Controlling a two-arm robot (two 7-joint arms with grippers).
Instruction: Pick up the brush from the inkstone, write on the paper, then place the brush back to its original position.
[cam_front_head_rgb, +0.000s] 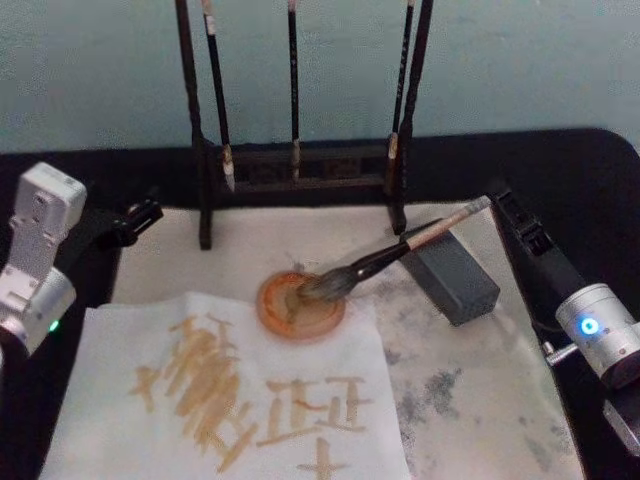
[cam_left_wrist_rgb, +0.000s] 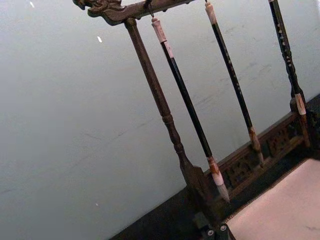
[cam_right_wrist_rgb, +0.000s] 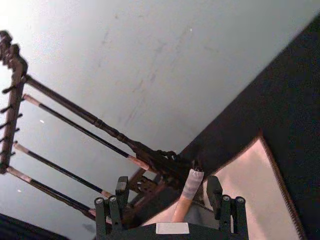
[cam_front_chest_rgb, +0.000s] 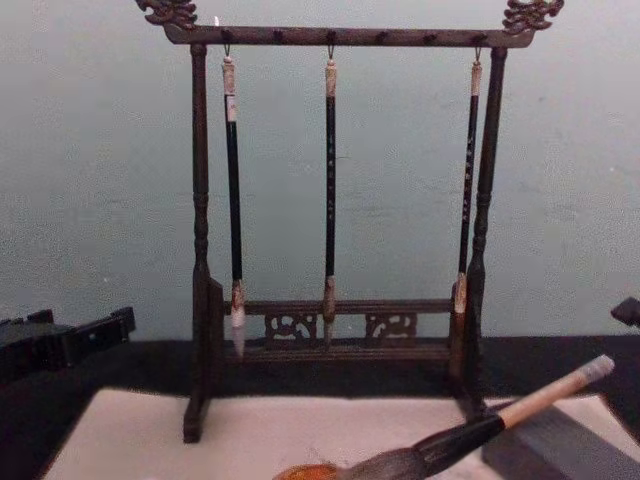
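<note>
Paper (cam_front_head_rgb: 110, 350) lies nearest; we judge the brush (cam_front_head_rgb: 380, 262) light, stiff-handled, soft-tipped. The right gripper (cam_right_wrist_rgb: 168, 187) straddles its pale handle-end, fingers wide; the left gripper (cam_front_head_rgb: 148, 212) is parked.

Legible text: 正 and 十 — among unreadable tan strokes (cam_front_head_rgb: 205, 385) brushed on the paper (cam_front_head_rgb: 110, 345)

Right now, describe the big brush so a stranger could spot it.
Before the tall wooden rack sits a round orange inkstone. The brush lies slanted, bristles in it, handle over a grey block, tip at the right end effector. Unlike the three thin hanging brushes, it has a thick bushy head.
</note>
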